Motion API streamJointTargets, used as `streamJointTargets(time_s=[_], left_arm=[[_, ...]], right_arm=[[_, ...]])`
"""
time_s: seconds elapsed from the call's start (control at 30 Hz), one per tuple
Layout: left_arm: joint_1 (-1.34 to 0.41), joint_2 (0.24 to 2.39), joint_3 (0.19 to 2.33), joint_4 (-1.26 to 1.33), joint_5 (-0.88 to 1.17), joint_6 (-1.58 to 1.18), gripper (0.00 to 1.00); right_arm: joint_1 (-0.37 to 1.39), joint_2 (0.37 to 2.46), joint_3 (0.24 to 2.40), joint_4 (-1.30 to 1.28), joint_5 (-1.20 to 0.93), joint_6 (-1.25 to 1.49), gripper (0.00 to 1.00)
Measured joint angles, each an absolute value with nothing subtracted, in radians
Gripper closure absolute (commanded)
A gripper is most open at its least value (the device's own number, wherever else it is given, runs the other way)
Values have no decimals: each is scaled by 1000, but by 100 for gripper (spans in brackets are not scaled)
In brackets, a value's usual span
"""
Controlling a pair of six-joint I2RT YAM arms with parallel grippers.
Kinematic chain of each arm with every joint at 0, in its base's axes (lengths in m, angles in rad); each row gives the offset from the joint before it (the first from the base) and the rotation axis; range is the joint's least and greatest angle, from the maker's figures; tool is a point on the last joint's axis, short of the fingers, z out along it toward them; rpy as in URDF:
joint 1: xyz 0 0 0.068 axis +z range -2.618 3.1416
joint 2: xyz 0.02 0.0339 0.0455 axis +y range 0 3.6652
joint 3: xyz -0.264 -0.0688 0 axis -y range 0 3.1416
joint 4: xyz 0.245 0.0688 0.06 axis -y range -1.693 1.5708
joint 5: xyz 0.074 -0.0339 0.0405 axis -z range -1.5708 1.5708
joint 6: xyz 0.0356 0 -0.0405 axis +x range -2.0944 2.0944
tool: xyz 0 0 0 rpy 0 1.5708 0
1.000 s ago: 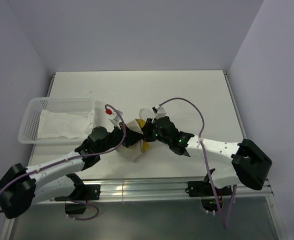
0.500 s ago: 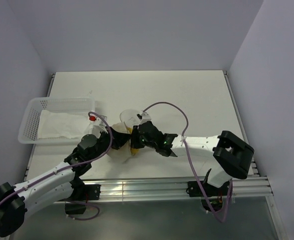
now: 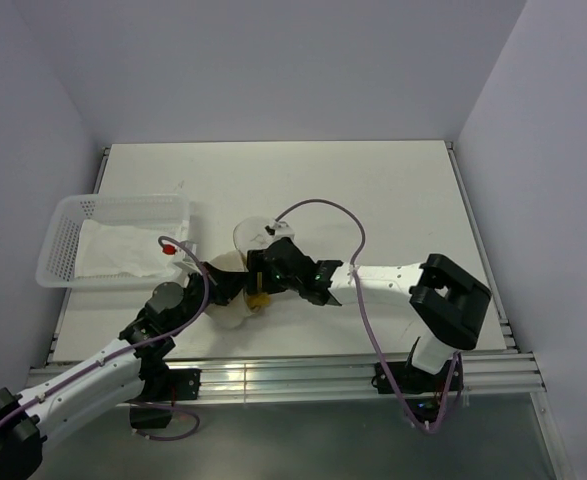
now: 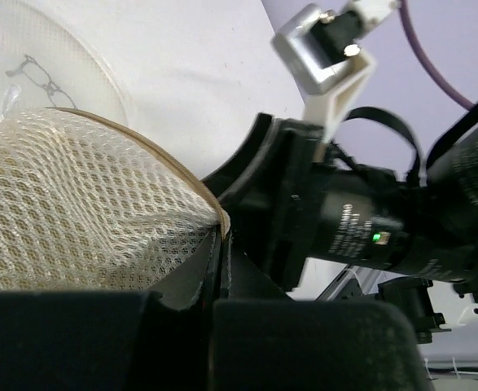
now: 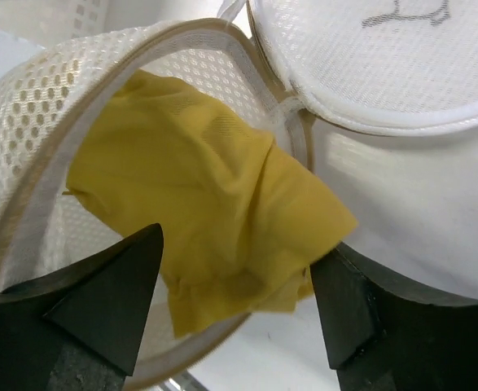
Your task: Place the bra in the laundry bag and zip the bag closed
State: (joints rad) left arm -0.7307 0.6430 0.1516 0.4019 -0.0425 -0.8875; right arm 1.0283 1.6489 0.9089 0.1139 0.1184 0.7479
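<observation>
Left gripper sits low centre-left in the top view, nose to nose with the right gripper; I can't read either jaw gap from up here. Between them is the laundry bag, with its round lid flipped open toward the upper side, and a sliver of the bra shows yellow at the bag mouth. White basket is at the left edge of the table, with a white cloth lying inside it, well apart from the bag. In the left wrist view, left gripper fills the bottom of the frame, jaws nearly together and pinching the bag's tan zipper rim. Bag mesh fills the left half, lid at upper left and the right arm close in on the right. In the right wrist view, right gripper is wide open, one finger in each bottom corner with bra fabric between, so I read it as letting go of the bra. Bra is mostly inside the bag opening, at centre frame, with its lower edge hanging over the rim. Lid is at upper right, unzipped.
</observation>
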Motion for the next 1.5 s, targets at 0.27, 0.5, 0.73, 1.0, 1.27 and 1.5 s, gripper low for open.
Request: streamJointTargets(time_s=[0.27,0.5,0.73,1.0,1.27,1.5], left_arm=[[-733,630,152,399,-51,-888,100],[-733,625,152,373,-50,-886,100],[-733,633,152,377,-39,-886,100],[-733,644,152,381,-23,-886,100],[-733,636,151,382,-23,-886,100],[-733,633,151,379,-23,-886,100]], right_arm=[[980,1497,892,8,76,670,10],[838,1430,814,85,15,693,18],[760,1612,754,247,37,863,19],[759,1738,755,375,71,1052,23],[734,1835,808,443,100,1183,39],[702,1890,823,480,107,1241,81]])
